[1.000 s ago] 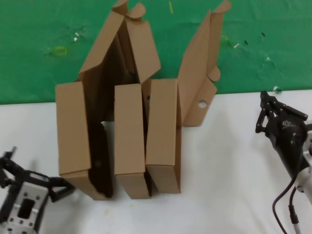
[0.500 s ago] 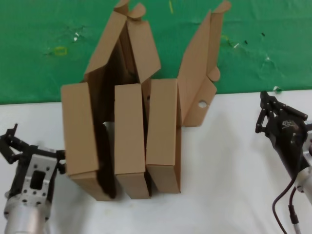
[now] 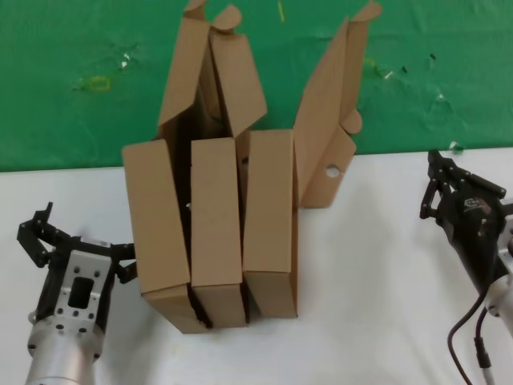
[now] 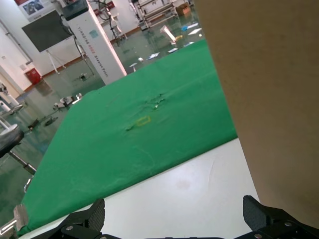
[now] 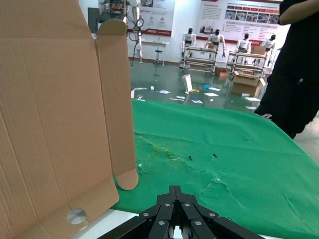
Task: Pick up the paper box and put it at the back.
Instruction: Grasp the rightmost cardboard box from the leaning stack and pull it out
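Paper box (image 3: 272, 216): plain brown cardboard, shallow rectangular tray on the white tabletop (image 3: 377, 281); hinged lid raised, with rounded side flaps and a small round hole.
Other cartons: left carton (image 3: 160, 233) and middle carton (image 3: 216, 224), same brown board, tall lids ending in curled tabs; all three packed side by side.
Back (image 3: 72, 80): wrinkled green cloth with small yellow and white marks, beyond the boxes.
Left gripper (image 3: 76, 245): black fingers spread wide, holding nothing; one fingertip just beside the left carton's side wall. The paper box lies two cartons away on its far side.
Right gripper (image 3: 441, 188): fingers pressed together, empty, over the tabletop; the paper box sits well apart to this gripper's left, its holed flap nearest.
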### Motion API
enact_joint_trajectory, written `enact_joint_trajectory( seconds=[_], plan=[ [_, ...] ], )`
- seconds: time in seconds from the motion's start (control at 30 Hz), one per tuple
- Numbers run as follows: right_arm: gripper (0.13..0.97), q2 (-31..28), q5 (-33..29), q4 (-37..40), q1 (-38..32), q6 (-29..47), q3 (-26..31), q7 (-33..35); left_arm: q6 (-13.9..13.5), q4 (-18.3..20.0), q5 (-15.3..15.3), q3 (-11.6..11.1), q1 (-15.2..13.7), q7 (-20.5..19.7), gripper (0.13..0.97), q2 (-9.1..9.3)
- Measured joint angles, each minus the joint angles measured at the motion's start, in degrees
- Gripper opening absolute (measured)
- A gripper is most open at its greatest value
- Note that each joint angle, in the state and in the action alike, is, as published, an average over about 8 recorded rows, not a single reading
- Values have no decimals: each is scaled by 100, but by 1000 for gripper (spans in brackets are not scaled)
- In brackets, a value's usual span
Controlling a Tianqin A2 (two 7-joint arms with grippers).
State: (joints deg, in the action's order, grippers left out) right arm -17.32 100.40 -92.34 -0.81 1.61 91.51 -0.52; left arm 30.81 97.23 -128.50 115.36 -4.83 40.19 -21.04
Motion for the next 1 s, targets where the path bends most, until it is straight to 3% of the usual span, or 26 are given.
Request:
enact_joint_trajectory(
  seconds=[0.43, 0.73, 1.0],
  plan=[
    [148, 0, 0, 0, 0, 0, 0, 0, -188, -178, 208, 29, -141, -148, 966, 240],
    [148, 0, 0, 0, 0, 0, 0, 0, -270, -201, 308, -12, -123, -248, 966, 281],
    [148, 0, 0, 0, 0, 0, 0, 0, -560, -313, 809, -224, -33, -617, 966, 447]
  ],
)
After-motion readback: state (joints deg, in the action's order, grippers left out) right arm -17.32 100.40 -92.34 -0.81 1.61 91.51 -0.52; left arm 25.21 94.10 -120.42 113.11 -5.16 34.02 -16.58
